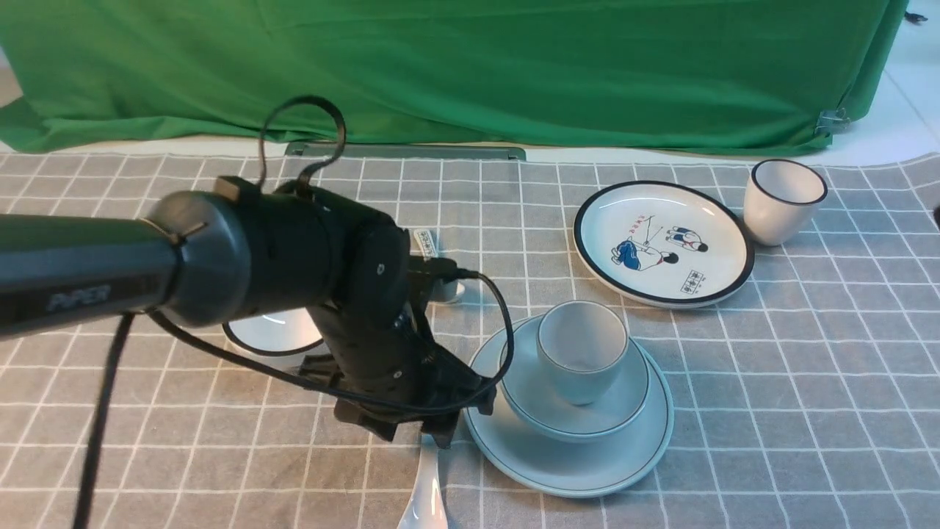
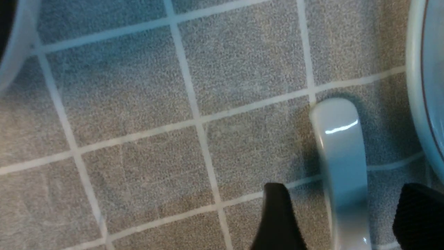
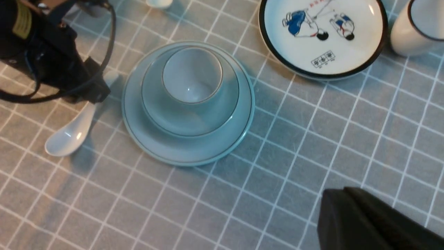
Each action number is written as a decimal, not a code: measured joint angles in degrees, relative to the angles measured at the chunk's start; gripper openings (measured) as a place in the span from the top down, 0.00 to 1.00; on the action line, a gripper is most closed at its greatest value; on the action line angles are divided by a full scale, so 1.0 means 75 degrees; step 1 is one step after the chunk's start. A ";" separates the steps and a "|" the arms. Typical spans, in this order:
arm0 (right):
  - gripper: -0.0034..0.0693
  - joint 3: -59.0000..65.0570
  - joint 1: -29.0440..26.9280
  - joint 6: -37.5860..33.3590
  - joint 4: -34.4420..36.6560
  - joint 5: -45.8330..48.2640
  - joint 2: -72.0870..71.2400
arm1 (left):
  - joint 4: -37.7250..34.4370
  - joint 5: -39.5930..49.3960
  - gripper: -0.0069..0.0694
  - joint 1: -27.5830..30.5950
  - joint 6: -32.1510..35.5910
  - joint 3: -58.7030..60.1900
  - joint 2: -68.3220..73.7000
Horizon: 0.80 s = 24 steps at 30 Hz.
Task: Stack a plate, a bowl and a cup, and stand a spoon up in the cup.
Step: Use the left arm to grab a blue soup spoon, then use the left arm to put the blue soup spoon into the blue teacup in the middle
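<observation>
The pale plate [image 1: 573, 463] lies front centre with the shallow bowl [image 1: 620, 411] on it and the small cup [image 1: 581, 353] upright in the bowl. The stack also shows in the right wrist view: plate [image 3: 194, 152], bowl [image 3: 187, 121], cup [image 3: 192, 74]. The plain white spoon [image 1: 426, 492] lies flat on the cloth just left of the plate. My left gripper [image 1: 433, 433] is low over its handle. In the left wrist view the gripper [image 2: 347, 222] is open, one finger on each side of the handle [image 2: 341, 139], with gaps on both sides. My right gripper [image 3: 333, 201] is shut and empty, above the cloth.
A black-rimmed plate with cartoon figures [image 1: 664, 242] and a black-rimmed cup [image 1: 782, 200] stand at the back right. A black-rimmed bowl [image 1: 275, 334] and a small marked spoon [image 1: 427, 241] are partly hidden behind my left arm. A green backdrop closes the far side.
</observation>
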 joint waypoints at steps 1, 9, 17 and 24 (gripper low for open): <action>0.92 0.0020 0.0000 0.0032 0.0000 0.0000 -0.0022 | -0.0012 -0.0009 0.30 0.0000 0.0007 0.0000 0.0046; 0.92 0.0046 0.0000 0.0082 0.0000 0.0000 -0.0033 | 0.0030 -0.0096 0.34 0.0000 0.0017 -0.0078 0.0413; 0.92 0.0046 0.0000 0.0082 0.0000 0.0000 -0.0033 | 0.0362 -0.0058 0.76 0.0015 0.0153 -0.0071 0.0293; 0.90 0.0046 0.0000 0.0082 0.0000 0.0000 -0.0033 | 0.0538 -0.1214 0.76 -0.0101 0.0553 -0.0071 -0.1587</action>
